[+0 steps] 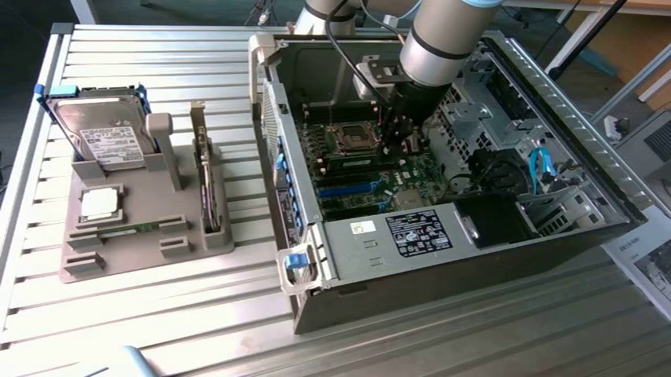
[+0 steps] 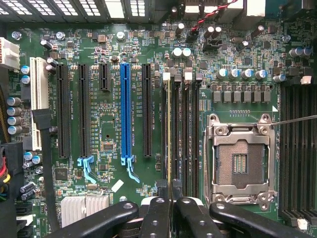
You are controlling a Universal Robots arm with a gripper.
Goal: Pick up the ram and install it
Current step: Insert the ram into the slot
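Observation:
My gripper (image 1: 397, 149) reaches down into the open computer case (image 1: 346, 302), just above the motherboard beside the processor socket. From the wrist, the black fingers (image 2: 157, 208) are shut on the ram (image 2: 169, 129). It shows edge-on as a thin strip with a pale line, running along the memory slots (image 2: 184, 134) left of the empty socket (image 2: 240, 161). I cannot tell whether the ram is seated in its slot or only hangs in line above it.
A blue slot (image 2: 126, 114) and black expansion slots (image 2: 84, 109) lie beside the memory slots, with a black cable (image 2: 47, 163) further out. On the table at the exterior view's left, a grey fixture (image 1: 137, 255) holds a hard drive (image 1: 100, 133), a square silver chip (image 1: 100, 203) and an upright card (image 1: 210, 196).

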